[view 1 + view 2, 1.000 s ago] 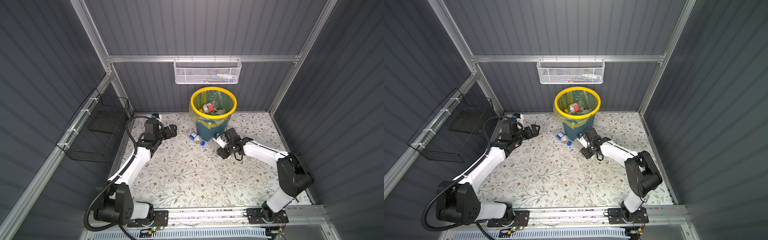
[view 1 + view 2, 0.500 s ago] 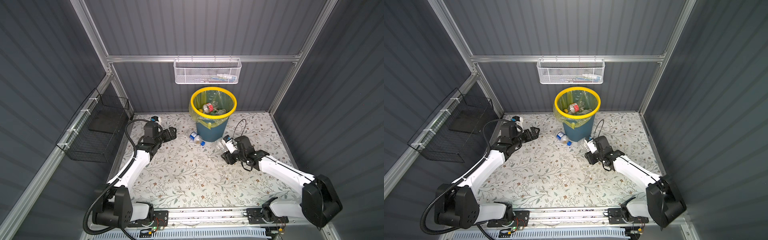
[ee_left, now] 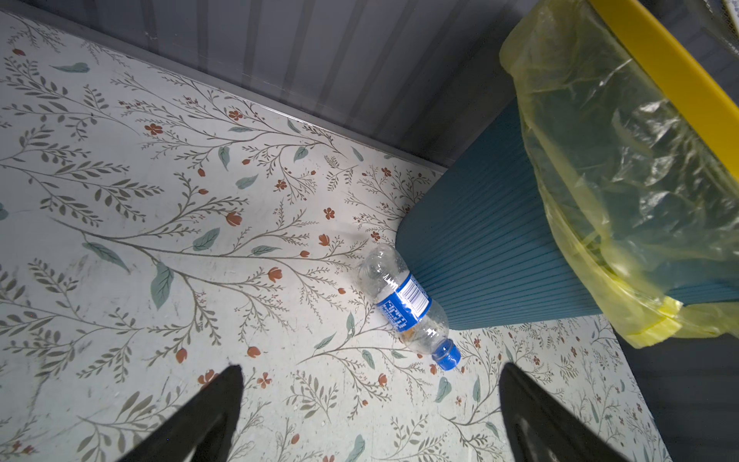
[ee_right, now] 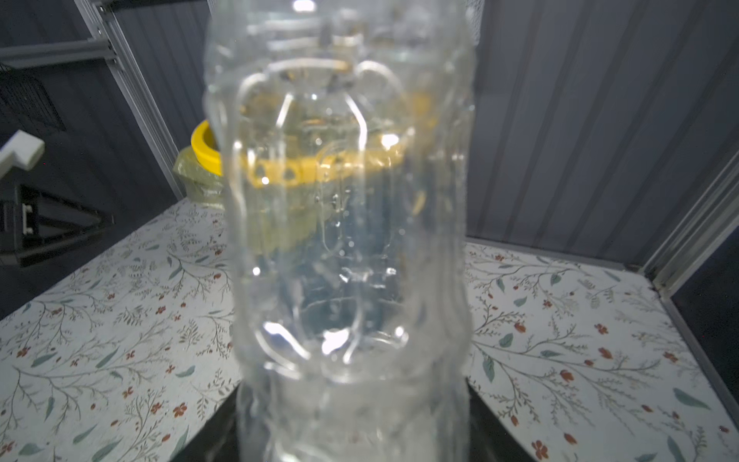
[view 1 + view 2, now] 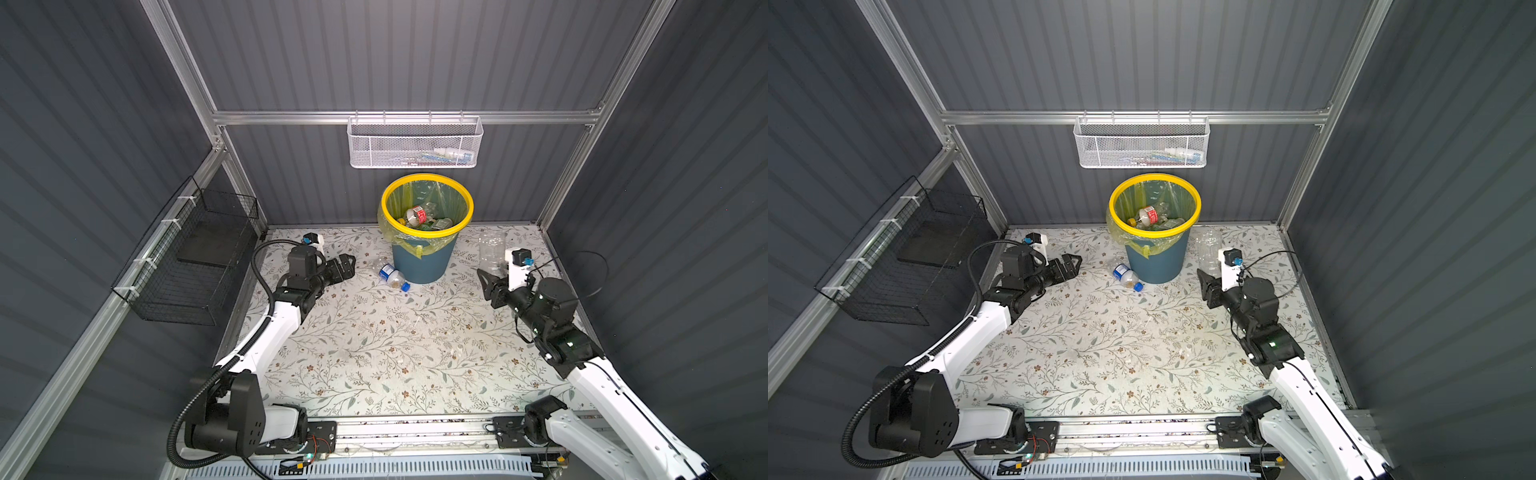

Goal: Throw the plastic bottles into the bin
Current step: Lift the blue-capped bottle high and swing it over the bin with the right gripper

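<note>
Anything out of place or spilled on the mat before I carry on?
One blue-labelled bottle lies on its side on the mat, beside the bin at its base rather than inside it. The yellow liner bag hangs unevenly down the bin's outside. No spill shows. The right gripper holds a clear bottle beside the bin.

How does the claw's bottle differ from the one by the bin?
The held bottle shows no label; the lying bottle has a blue label and cap. The held bottle is up in the right claw; the lying bottle rests beside the bin. Both are clear plastic.
</note>
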Tool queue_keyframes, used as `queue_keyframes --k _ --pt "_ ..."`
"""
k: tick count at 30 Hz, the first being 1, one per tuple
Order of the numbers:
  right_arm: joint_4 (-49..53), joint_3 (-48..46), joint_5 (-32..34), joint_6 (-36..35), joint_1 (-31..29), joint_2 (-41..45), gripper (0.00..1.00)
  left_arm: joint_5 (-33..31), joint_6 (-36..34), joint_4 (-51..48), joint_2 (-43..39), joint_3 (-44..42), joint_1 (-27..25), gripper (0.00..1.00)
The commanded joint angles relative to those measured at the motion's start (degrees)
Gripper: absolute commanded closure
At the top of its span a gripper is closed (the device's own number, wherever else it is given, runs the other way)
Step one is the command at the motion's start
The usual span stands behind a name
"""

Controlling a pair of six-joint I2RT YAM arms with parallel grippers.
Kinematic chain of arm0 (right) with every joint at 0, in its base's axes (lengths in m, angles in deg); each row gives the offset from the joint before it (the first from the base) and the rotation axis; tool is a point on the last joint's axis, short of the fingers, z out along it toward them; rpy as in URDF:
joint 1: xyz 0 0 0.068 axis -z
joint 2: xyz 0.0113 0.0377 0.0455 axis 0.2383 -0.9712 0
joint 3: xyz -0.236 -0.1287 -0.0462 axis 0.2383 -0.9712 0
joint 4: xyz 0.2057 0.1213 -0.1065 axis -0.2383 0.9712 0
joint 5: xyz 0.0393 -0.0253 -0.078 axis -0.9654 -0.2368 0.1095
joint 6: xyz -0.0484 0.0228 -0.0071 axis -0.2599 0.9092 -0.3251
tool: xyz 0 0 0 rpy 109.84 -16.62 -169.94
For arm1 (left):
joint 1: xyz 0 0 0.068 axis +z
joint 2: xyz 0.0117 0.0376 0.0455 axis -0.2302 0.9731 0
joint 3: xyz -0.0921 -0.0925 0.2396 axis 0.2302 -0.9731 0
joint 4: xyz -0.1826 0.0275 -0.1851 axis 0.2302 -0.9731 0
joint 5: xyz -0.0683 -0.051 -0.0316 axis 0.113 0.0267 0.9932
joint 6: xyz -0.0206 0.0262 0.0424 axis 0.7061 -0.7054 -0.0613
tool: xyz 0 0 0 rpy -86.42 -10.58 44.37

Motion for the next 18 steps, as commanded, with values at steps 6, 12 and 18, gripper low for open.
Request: queue_keyframes --k 6,12,18 --pt "-10.01 12.57 1.62 0.75 0.32 -0.46 0.37 2.16 2.52 0.26 -1.78 1.01 0.2 0.01" --pt "-2.35 39.12 -6.08 5.2 0.26 -23.9 0.36 3.15 7.77 4.47 -1.48 -1.42 -1.15 0.03" --pt "32.09 77.5 -8.15 6.88 -0.62 -51.7 0.02 -4.81 8.59 2.16 -0.49 -1.5 -8.39 0.0"
